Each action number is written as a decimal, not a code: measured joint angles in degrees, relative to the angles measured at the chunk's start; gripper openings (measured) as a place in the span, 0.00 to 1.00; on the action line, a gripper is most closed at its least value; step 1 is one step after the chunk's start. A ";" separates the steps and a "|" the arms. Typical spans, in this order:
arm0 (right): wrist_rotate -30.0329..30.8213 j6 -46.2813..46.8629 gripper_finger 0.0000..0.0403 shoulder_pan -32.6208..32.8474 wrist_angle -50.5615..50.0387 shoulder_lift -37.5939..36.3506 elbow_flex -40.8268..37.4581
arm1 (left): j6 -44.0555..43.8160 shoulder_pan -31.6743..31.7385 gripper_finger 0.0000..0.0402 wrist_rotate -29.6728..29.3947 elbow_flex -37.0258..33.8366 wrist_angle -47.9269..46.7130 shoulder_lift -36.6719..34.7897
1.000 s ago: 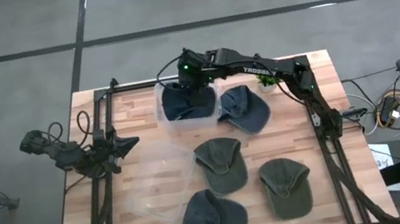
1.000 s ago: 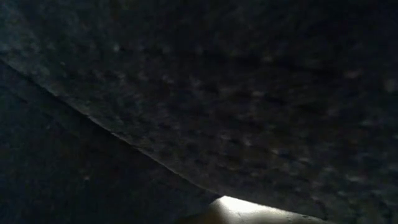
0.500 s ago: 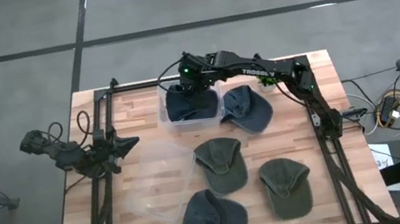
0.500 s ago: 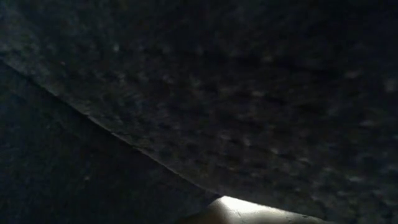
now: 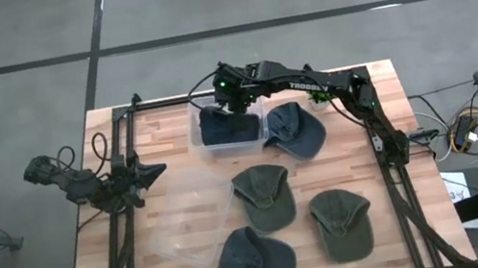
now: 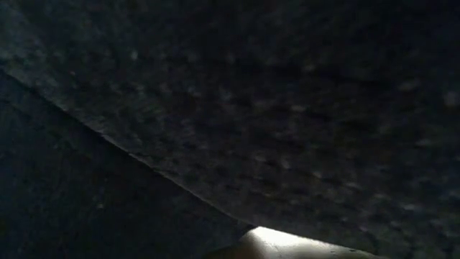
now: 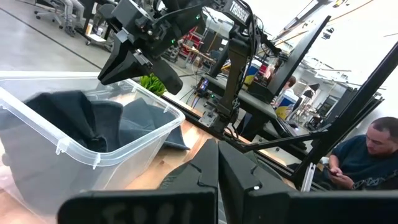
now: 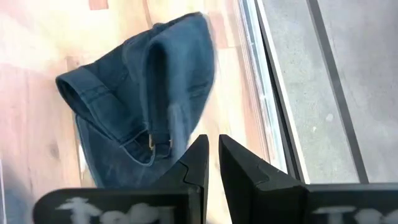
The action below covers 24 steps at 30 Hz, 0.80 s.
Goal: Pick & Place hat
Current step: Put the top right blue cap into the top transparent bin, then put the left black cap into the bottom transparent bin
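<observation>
A dark blue denim hat [image 5: 228, 126] lies crumpled in the clear plastic bin [image 5: 193, 134] at the table's far middle. In the right wrist view the hat [image 8: 143, 106] has its back strap and buckle facing up. My right gripper [image 5: 232, 94] hangs above the bin's far side and clear of the hat. Its fingers [image 8: 213, 155] are shut with only a thin slit between them and nothing in it. The left wrist view shows the same hat [image 7: 81, 118] inside the bin. My left gripper [image 5: 159, 170] waits shut at the table's left side.
Another blue hat [image 5: 293, 128] lies just right of the bin. Two green hats [image 5: 264, 196] [image 5: 341, 222] and a blue hat [image 5: 256, 263] sit nearer. The clear lid [image 5: 191, 222] lies near-left of the bin. Dark cloth [image 6: 287, 108] fills the low view.
The blue hat has settled lower and flatter inside the bin. My right gripper has stayed over the bin's far side.
</observation>
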 joint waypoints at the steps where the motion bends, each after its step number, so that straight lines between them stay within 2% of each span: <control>1: -0.19 0.13 0.08 0.00 0.02 0.00 0.00 | 0.00 0.00 0.01 0.00 0.00 -0.01 0.00; 11: -2.14 -0.21 0.08 0.33 -0.70 -1.43 3.24 | 0.00 0.02 0.01 0.01 0.00 0.00 0.00; 18: -1.37 -1.57 0.08 2.34 -7.66 -9.48 10.44 | -0.01 0.02 0.01 0.01 0.00 0.00 0.00; 24: -1.05 1.52 0.08 4.97 -15.16 -18.76 8.69 | 0.20 0.02 0.01 -0.02 0.00 0.00 -0.02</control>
